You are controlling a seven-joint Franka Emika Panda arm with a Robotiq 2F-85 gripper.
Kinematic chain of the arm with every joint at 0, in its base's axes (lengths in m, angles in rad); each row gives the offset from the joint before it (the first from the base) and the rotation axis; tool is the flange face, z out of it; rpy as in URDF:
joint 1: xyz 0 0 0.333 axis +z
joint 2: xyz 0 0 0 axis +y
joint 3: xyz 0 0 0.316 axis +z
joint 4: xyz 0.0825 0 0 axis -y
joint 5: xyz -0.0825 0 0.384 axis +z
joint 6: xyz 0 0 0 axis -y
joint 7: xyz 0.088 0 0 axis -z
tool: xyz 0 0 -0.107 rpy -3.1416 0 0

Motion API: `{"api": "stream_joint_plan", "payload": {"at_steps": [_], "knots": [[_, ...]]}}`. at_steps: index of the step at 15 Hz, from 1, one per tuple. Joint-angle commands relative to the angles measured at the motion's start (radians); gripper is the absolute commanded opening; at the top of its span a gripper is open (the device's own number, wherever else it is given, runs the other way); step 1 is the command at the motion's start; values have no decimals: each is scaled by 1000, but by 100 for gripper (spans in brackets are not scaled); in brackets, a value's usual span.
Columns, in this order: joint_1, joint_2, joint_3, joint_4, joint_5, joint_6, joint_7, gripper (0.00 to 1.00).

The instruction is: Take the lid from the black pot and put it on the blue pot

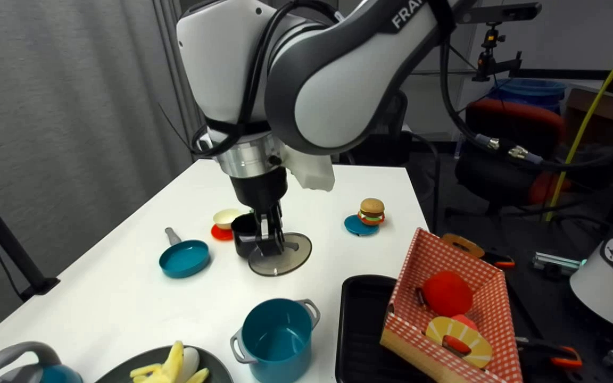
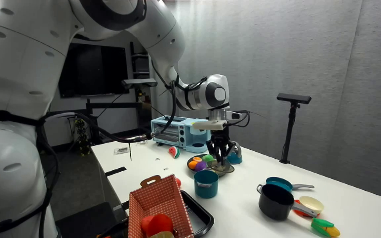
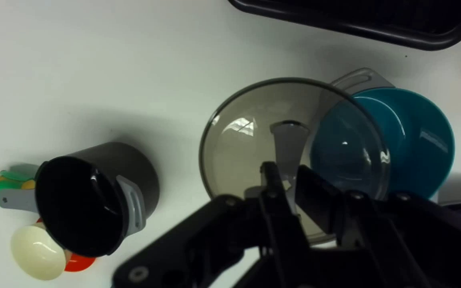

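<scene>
My gripper (image 3: 286, 172) is shut on the grey handle of the lid (image 3: 238, 156), which has a smoky see-through disc and a dark rim. The lid hangs in the air in both exterior views (image 1: 291, 260) (image 2: 223, 168), with the gripper above it (image 1: 272, 242) (image 2: 222, 158). The black pot (image 1: 243, 236) stands uncovered on the table, partly behind the gripper; it also shows in the wrist view (image 3: 134, 168). The blue pot (image 1: 277, 340) is uncovered; in the wrist view (image 3: 422, 140) the lid overlaps its left part. It also stands in an exterior view (image 2: 206, 185).
A teal pan (image 1: 184, 259) lies beside the black pot. A black tray (image 1: 359, 324) and a red-checked basket (image 1: 407, 276) stand beside the blue pot. A dark dish of toy food (image 2: 192, 167), a kettle (image 2: 235, 158) and a light-blue toaster oven (image 2: 177, 132) are farther along the table.
</scene>
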Motion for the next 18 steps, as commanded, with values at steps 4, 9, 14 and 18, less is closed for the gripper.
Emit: {"api": "stream_joint_plan", "payload": {"at_steps": [4, 9, 14, 18], "knots": [[27, -40, 34, -68, -18, -4, 32, 4], [31, -22, 65, -75, 0, 8, 20, 4], [41, -3, 91, -60, 2, 22, 12, 4], [43, 20, 113, -47, 17, 65, -3, 4]]}}
